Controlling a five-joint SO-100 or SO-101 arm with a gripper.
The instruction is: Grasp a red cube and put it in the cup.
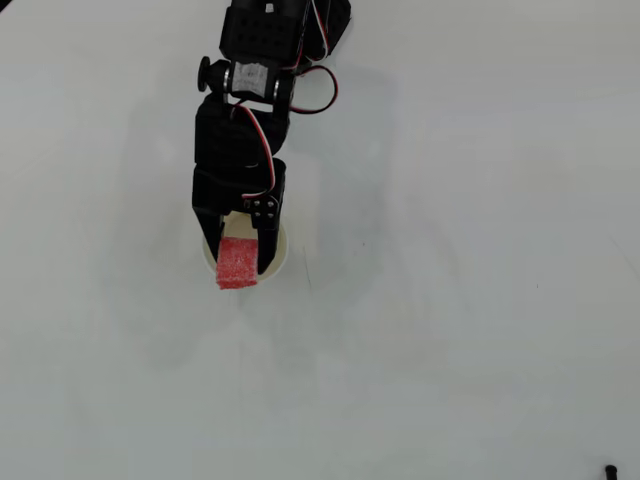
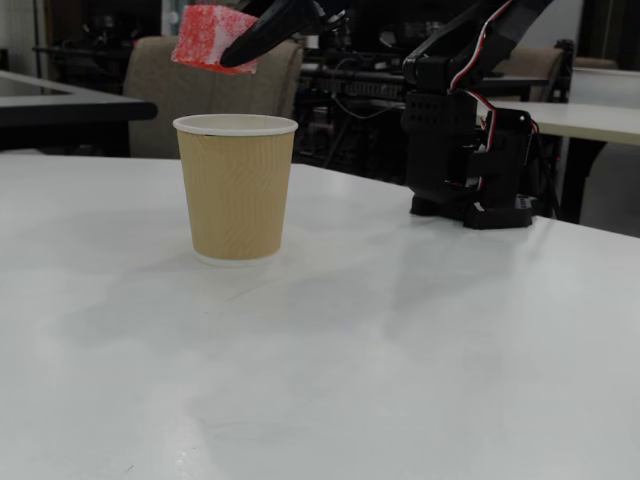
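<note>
Red sponge cube point(image 1: 237, 264) is pinched in the black hand point(image 1: 238, 262), raised over the paper cup's point(image 2: 236, 190) far rim. Released there, it should drop into the cup.

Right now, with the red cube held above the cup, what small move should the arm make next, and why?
Probably none, just open the gripper here. In the overhead view the red cube, shut in the gripper, overhangs the rim of the cup on the side away from the arm. In the fixed view it hangs over the rim's left part, so dropping it now might miss.
</note>
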